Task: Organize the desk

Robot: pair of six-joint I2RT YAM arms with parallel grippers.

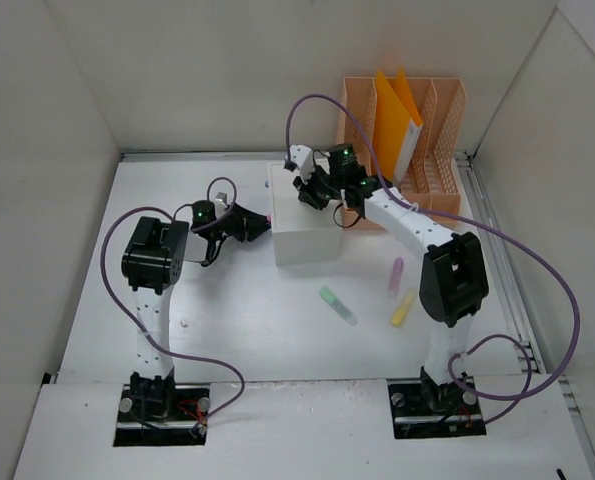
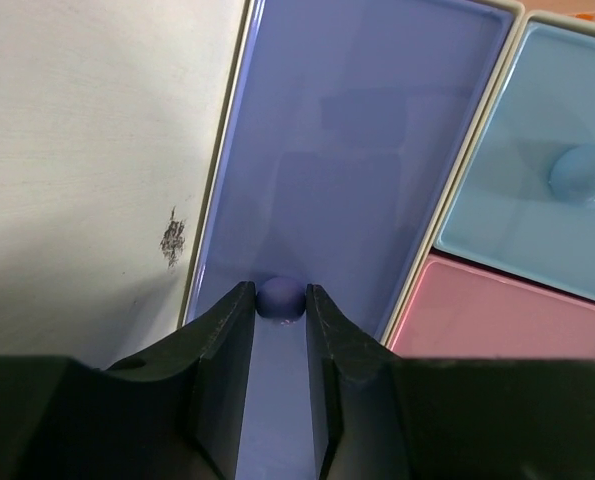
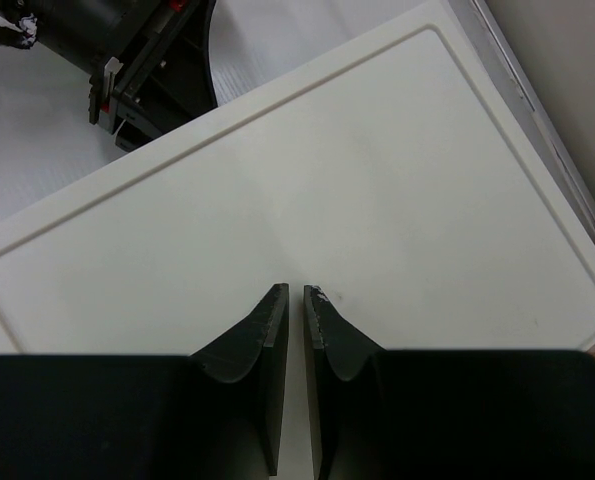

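Note:
The desk (image 1: 227,320) is a white tabletop with white walls around it. A white drawer box (image 1: 305,235) stands in its middle. My left gripper (image 1: 260,224) is at the box's left face. In the left wrist view it (image 2: 280,292) is closing on the round knob (image 2: 280,297) of a purple drawer (image 2: 357,150). My right gripper (image 1: 310,193) rests over the box's flat white top (image 3: 307,180), and it (image 3: 296,290) is shut and empty.
A blue drawer (image 2: 537,170) and a pink drawer (image 2: 497,315) sit beside the purple one. An orange file rack (image 1: 417,140) with an orange folder (image 1: 397,115) stands at the back right. Green (image 1: 337,305), purple (image 1: 395,275) and yellow (image 1: 404,308) markers lie in front of the box.

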